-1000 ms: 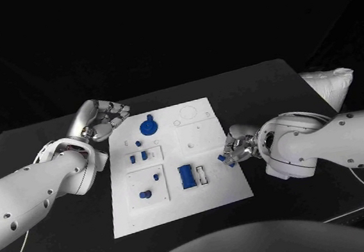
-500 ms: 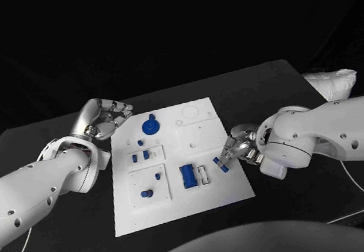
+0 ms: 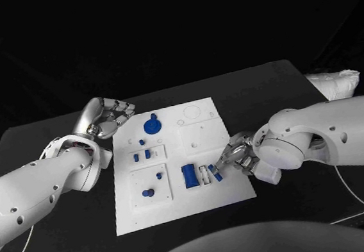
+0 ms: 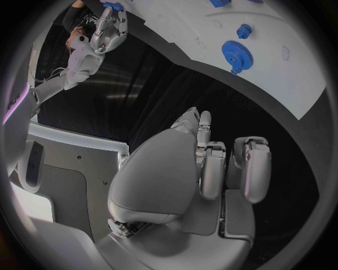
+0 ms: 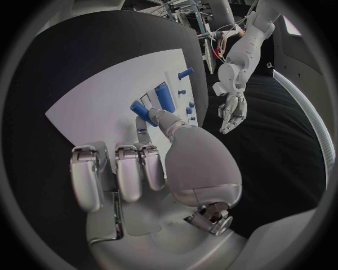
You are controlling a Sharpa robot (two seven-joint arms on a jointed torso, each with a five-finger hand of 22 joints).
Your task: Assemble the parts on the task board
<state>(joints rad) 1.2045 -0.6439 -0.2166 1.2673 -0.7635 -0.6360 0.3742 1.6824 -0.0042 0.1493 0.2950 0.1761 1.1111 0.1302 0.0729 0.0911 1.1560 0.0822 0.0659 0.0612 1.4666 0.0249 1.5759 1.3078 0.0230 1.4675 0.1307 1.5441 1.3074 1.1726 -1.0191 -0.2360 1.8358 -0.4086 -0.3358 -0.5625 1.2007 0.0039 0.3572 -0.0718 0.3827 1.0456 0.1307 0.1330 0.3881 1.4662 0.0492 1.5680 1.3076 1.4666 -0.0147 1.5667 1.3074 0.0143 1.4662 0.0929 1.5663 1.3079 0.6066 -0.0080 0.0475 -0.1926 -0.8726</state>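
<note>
The right hand [image 3: 235,157] pinches a small blue part [image 3: 216,172] over the task board [image 3: 212,199], low right of centre in the head view, just beside the long blue block [image 3: 188,176]. The step looks like seating; next it must align and press. The left hand [image 3: 108,116], fingers curled on nothing, hovers over the desk [image 3: 61,249] at the board's upper-left corner.

White task board [image 3: 198,139] lies flat mid-table, bearing small blue parts [image 3: 188,176], including a gear [image 3: 152,127].
</note>
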